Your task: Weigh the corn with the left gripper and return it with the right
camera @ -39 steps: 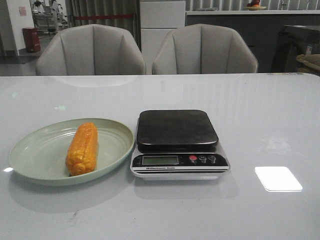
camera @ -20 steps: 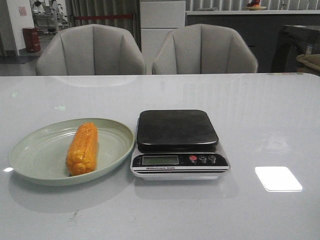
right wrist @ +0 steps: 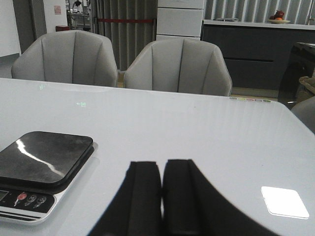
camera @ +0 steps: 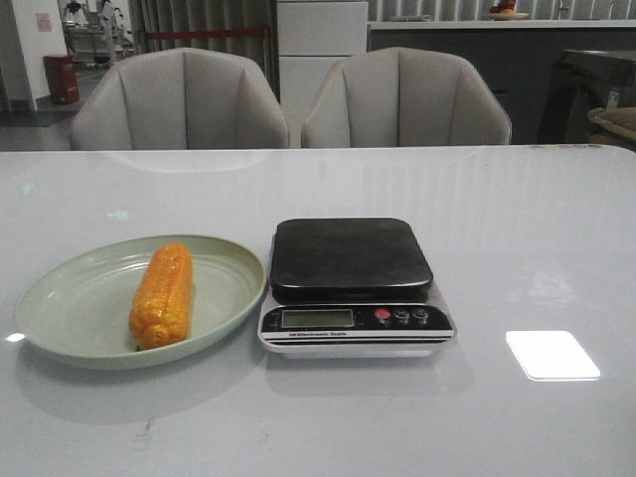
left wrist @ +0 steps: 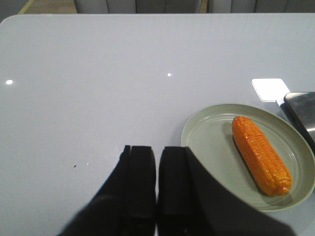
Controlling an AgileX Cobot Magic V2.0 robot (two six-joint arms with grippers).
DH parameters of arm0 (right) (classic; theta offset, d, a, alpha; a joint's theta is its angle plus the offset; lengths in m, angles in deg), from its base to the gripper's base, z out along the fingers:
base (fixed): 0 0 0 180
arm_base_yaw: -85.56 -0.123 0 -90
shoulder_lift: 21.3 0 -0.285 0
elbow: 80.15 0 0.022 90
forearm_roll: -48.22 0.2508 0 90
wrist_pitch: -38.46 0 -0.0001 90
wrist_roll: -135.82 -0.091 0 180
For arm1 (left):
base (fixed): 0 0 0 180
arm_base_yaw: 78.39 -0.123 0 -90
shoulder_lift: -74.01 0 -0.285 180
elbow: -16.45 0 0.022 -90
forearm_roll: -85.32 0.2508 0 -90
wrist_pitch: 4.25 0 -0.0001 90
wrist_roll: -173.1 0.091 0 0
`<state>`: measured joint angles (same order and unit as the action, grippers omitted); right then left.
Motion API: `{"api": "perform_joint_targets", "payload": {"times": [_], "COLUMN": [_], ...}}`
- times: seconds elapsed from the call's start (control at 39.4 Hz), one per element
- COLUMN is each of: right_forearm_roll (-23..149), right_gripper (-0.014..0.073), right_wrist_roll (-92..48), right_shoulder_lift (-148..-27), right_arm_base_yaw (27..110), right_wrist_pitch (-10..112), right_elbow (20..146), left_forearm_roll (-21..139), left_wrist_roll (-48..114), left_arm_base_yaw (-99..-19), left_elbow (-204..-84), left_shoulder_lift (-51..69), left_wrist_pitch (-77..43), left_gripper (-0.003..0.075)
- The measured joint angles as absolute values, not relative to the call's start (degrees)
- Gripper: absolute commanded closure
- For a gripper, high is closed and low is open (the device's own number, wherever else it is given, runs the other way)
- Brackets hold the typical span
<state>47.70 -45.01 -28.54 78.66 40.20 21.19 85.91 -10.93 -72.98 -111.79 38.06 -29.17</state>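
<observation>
An orange-yellow corn cob (camera: 163,295) lies on a pale green plate (camera: 70,313) at the table's left, also in the left wrist view (left wrist: 259,154). The scale (camera: 353,285) with its black platform stands just right of the plate. My left gripper (left wrist: 157,150) is slightly open and empty, above bare table beside the plate (left wrist: 211,132), apart from the corn. My right gripper (right wrist: 162,164) is partly open and empty, above bare table to the right of the scale (right wrist: 44,162). Neither gripper shows in the front view.
Two grey chairs (camera: 184,99) stand behind the table's far edge. A bright light patch (camera: 552,355) lies on the white table right of the scale. A dark counter runs along the back right.
</observation>
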Motion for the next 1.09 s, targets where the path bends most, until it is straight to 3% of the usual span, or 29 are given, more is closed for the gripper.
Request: {"api": "perform_joint_targets", "payload": {"times": [0.1,0.2,0.36,0.43,0.71,1.09], "right_forearm_roll": [47.7,47.7,47.7,47.7,47.7,47.7], "right_gripper": [0.0417,0.0417,0.0417,0.0417,0.0417,0.0417], "right_wrist_roll": [-45.0,-45.0,-45.0,-45.0,-45.0,-45.0], "right_shoulder_lift": [-28.5,-28.5,-28.5,-28.5,-28.5,-28.5], "right_arm_base_yaw": [78.7,78.7,78.7,78.7,78.7,78.7], "right_wrist_pitch": [40.2,40.2,40.2,40.2,40.2,40.2], "right_elbow": [21.2,21.2,21.2,21.2,21.2,21.2], "left_forearm_roll": [85.9,85.9,85.9,85.8,84.7,81.7], "left_wrist_roll": [-10.9,-10.9,-10.9,-10.9,-10.9,-11.9], "left_arm_base_yaw": [-73.0,-73.0,-72.4,-71.6,-66.5,-54.6], "left_elbow": [-111.8,-111.9,-112.7,-113.0,-117.7,-129.4], "left_shoulder_lift": [37.0,35.7,33.1,31.4,21.7,-1.4], "left_wrist_pitch": [-28.9,-28.4,-28.2,-28.1,-28.0,-25.5], "left_gripper": [0.06,0.0529,0.0288,0.0213,0.0204,0.0204]}}
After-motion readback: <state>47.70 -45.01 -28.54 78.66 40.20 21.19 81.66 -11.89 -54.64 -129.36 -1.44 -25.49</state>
